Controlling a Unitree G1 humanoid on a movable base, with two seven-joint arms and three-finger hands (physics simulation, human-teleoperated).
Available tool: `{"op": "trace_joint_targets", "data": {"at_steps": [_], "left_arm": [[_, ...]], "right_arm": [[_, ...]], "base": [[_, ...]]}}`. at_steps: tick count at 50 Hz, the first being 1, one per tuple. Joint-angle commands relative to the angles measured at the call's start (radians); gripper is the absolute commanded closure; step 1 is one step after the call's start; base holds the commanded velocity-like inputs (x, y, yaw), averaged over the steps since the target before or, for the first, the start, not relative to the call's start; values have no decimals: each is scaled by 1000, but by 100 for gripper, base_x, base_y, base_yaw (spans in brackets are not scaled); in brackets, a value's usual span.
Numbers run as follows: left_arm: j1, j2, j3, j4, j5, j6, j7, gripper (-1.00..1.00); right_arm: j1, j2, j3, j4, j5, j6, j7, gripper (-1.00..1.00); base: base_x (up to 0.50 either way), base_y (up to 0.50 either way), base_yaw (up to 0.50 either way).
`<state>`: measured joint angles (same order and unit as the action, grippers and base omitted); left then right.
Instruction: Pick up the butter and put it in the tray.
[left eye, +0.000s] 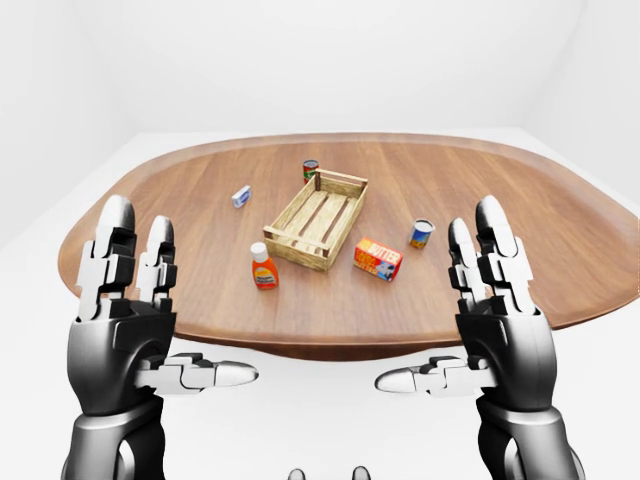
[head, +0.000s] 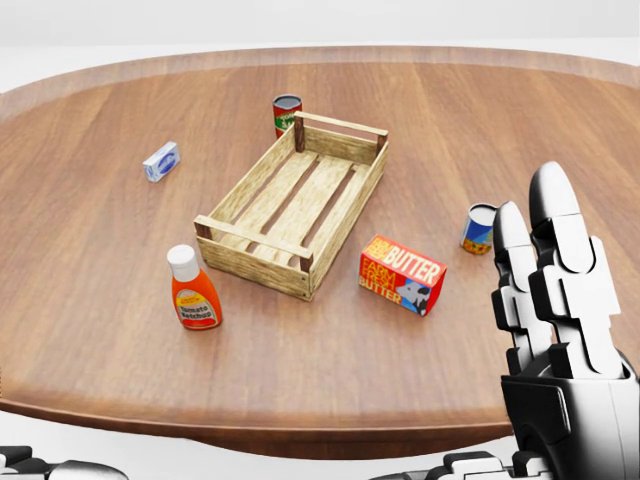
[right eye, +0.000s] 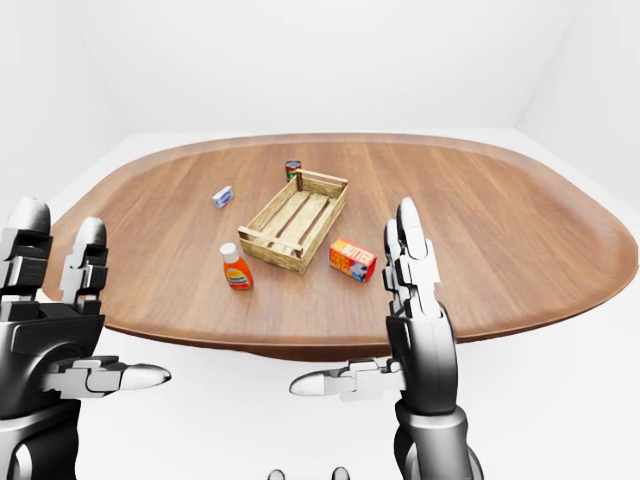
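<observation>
Butter (head: 402, 275) is seen on the table (head: 520, 120), just right of the tray (head: 300, 200). Both hands, left hand (left eye: 125, 320) & right hand (left eye: 495, 315), are held open w/ nothing in the fingers. Reach step: butter must be neared next

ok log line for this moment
phase: approach | orange butter box: on table, beside wooden slatted tray | left hand: open | right hand: open
</observation>
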<state>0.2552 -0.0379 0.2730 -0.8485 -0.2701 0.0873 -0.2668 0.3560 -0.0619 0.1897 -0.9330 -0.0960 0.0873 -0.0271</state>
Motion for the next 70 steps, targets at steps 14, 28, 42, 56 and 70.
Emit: {"op": "trace_joint_targets", "data": {"at_steps": [14, 28, 42, 56, 70], "left_arm": [[-13, 4, 5, 8, 2, 0, 3, -100], [-18, 7, 5, 16, 4, 0, 9, -100], [-20, 7, 13, 12, -4, 0, 9, -100], [-24, 9, 22, 2, -12, 0, 12, -100], [-37, 14, 30, 19, -17, 0, 18, -100]], "right_arm": [[1, 1, -9, 6, 4, 0, 5, -100], [4, 6, -20, -1, 5, 0, 6, -100], [3, 10, -29, 3, 7, 0, 8, -100], [2, 18, -57, 21, -6, 0, 4, -100], [47, 10, -102, -3, -119, 0, 87, -100]], "base": [[50, 0, 0], [50, 0, 0], [50, 0, 0], [50, -2, 0], [7, 0, 0]]}}
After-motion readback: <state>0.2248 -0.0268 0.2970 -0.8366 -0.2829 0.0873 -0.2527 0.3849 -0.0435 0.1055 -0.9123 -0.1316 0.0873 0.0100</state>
